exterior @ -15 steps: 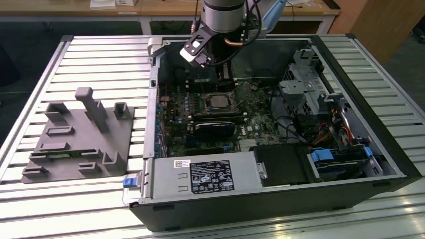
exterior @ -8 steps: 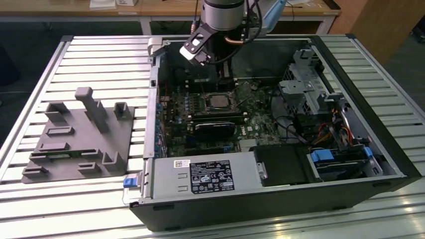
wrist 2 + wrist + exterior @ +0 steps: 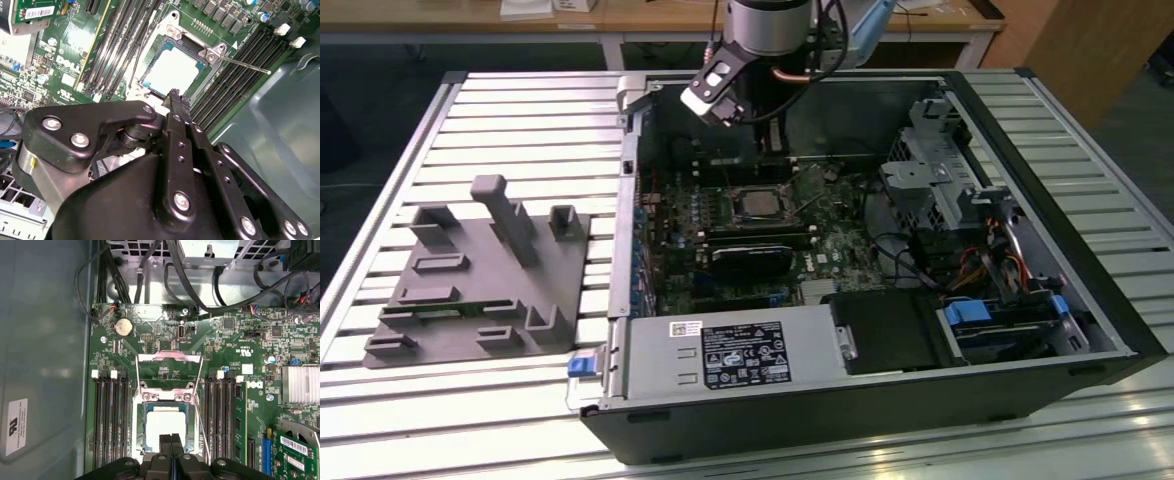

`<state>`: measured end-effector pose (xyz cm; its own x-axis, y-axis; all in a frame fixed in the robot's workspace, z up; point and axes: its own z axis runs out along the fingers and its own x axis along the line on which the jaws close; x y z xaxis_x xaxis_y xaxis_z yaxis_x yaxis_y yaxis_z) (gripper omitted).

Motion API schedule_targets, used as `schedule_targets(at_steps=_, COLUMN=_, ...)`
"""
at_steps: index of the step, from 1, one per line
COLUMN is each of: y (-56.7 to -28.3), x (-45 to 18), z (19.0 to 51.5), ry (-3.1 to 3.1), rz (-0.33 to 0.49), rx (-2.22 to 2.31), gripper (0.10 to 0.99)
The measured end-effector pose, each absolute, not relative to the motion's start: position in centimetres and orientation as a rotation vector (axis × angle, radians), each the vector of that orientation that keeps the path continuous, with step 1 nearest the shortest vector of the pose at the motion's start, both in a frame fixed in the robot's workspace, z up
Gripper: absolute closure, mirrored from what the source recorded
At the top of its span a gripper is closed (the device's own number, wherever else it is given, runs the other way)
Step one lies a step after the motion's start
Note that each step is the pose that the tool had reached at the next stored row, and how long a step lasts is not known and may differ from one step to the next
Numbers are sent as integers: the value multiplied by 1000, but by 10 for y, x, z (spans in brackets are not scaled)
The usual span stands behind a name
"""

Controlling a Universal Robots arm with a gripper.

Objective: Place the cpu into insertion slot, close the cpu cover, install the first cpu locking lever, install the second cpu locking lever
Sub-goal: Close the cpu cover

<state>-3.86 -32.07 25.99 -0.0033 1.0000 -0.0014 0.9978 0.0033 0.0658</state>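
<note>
cpu [image 3: 165,426] seated in insertion slot [image 3: 142,437]; fingers [image 3: 165,446] pressed together, empty, at its edge; cpu cover [image 3: 170,358] open

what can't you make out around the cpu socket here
First wrist view: the gripper covers the near edge of the cpu and insertion slot.
Second wrist view: the gripper's body hides the slot's nearest corner.
Exterior view: the slot is too small to show how the cpu sits.

The cpu [image 3: 165,426] was pale satin metal, the cpu cover [image 3: 169,356] shiny bare metal, the gripper [image 3: 171,438] matt black.
</note>
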Motion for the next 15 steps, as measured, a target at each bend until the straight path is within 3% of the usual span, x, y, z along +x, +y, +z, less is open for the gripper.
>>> schedule_targets(at_steps=15, y=-321, x=5, z=260, ry=2191, rz=71, rx=2184, gripper=973)
